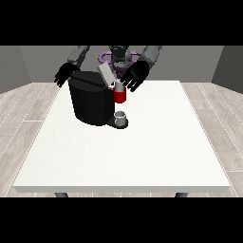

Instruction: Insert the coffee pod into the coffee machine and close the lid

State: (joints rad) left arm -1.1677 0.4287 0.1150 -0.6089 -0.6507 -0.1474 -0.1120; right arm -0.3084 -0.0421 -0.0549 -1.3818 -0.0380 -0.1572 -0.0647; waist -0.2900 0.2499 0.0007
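Observation:
A black coffee machine (91,102) stands on the white table (142,152) at the back left. Its grey lid (106,73) is tilted up and open. On the machine's front hangs a red pod holder (119,97), and a small grey coffee pod (118,87) sits in its top. The hand at the view's right (135,75) hovers just right of and above the pod, fingers spread downward, one fingertip close beside it. The hand at the view's left (64,74) hangs behind the machine's far corner with its fingers spread and nothing in it.
A small grey cup (121,117) stands on the machine's base under the red holder. The table stretches wide toward the camera and to the right. Grey walls and a wooden floor surround it.

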